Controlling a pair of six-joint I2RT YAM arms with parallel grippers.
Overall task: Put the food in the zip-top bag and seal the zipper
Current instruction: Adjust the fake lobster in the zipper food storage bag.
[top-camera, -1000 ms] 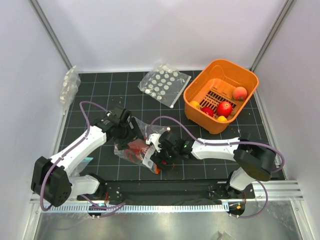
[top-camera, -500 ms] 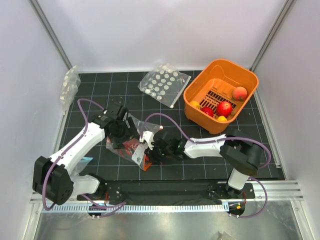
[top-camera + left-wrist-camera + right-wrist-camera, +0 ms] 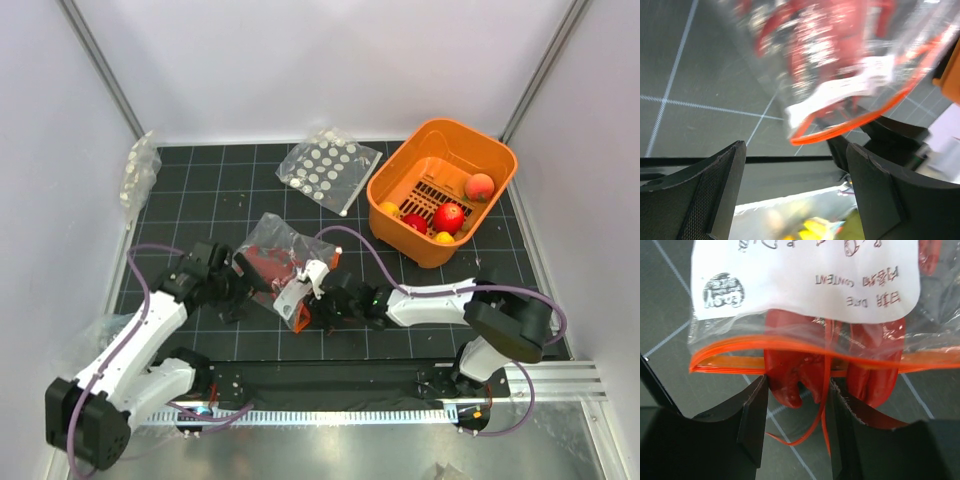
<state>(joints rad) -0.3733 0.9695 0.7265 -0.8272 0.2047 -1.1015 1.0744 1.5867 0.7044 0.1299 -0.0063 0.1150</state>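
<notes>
Two arms meet mid-mat (image 3: pixel 200 205). Left gripper (image 3: pixel 230 284): fingers (image 3: pixel 715 195) spread wide, gripping nothing, just left of zip-top bag (image 3: pixel 272 258). Bag sits centre, red food (image 3: pixel 785 371) inside, lobes and thin tentacles poking past zipper (image 3: pixel 725 360). Right gripper (image 3: pixel 797 382): fingers narrowed either side of food at bag mouth; firm pinch cannot be told. Orange basket (image 3: pixel 450 128) far right, holding round fruit (image 3: pixel 448 216).

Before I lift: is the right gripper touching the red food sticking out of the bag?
Touching. Right wrist view: the food sits wedged between the fingers of the right gripper, below the zipper, no gap either side.
</notes>
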